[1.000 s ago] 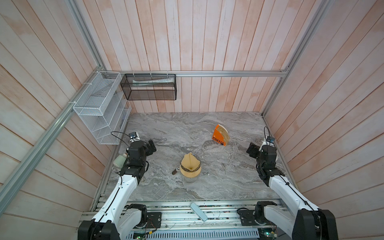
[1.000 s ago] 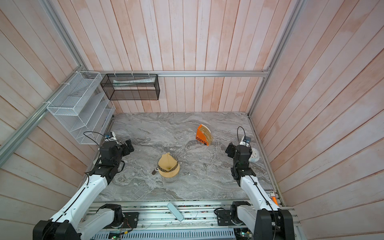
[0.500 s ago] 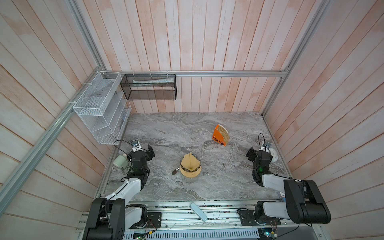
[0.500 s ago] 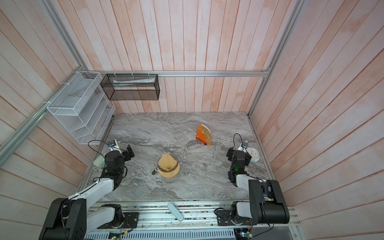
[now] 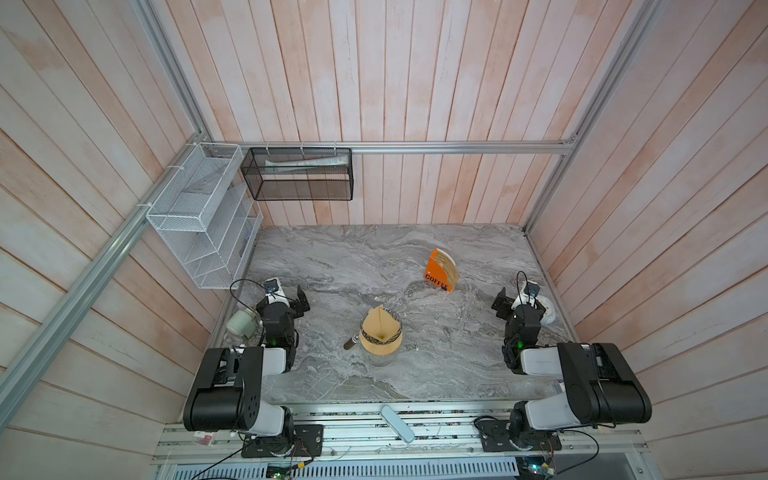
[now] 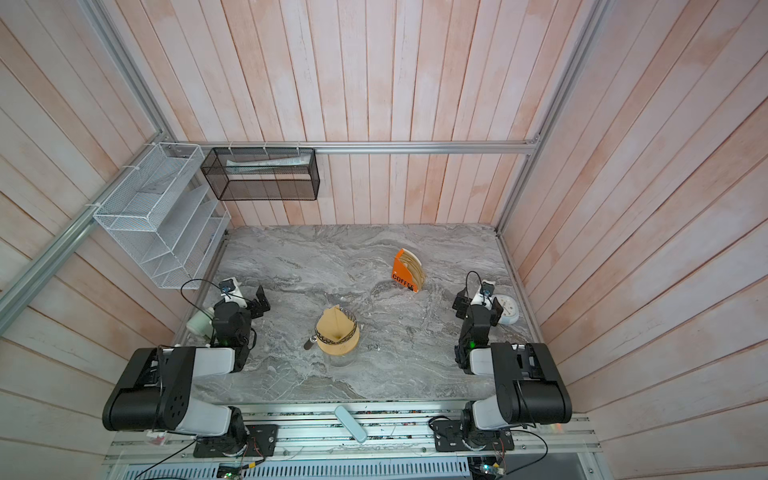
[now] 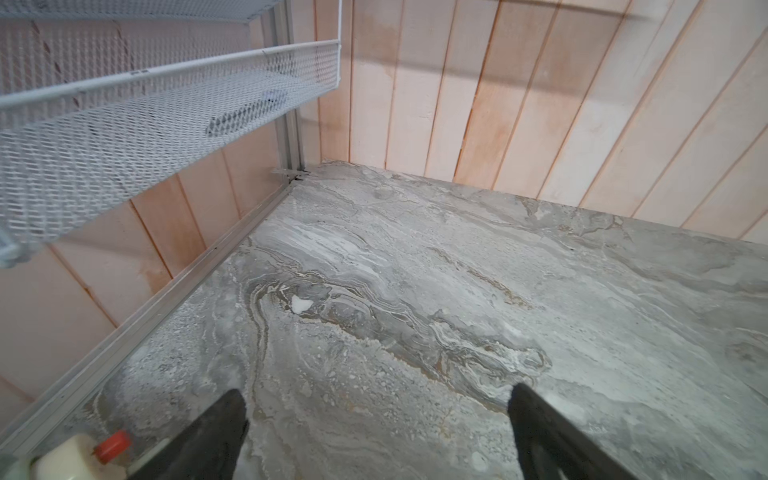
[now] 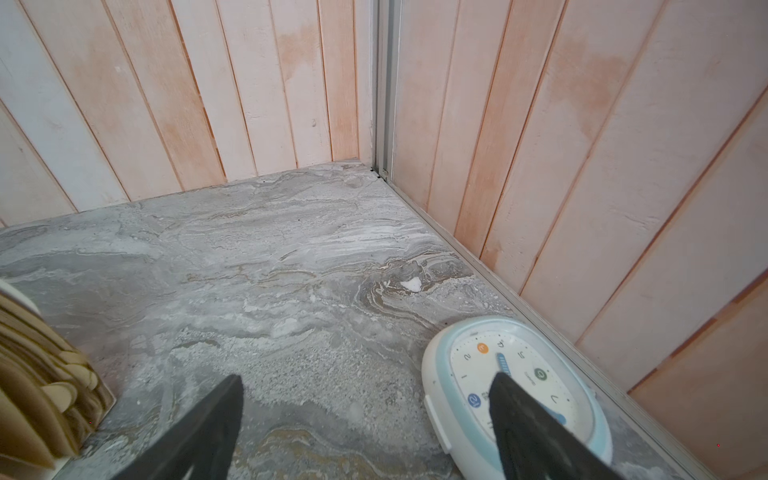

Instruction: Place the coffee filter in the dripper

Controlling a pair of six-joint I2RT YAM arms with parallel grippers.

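Noted left gripper point(image 5: 300, 300) and right gripper point(image 5: 501, 302) low at opposite sides of marble table point(image 5: 436, 365), jaws spread wide, holding nothing. Found coffee filter point(image 5: 379, 328) mid-table, well apart from both: tan paper cone, point down, seated inside smoky dripper point(image 5: 398, 326), one flap poking above rim. Saw bare marble all round it; orange stand point(image 5: 437, 277) farther back, plank wall point(image 5: 415, 187) beyond.
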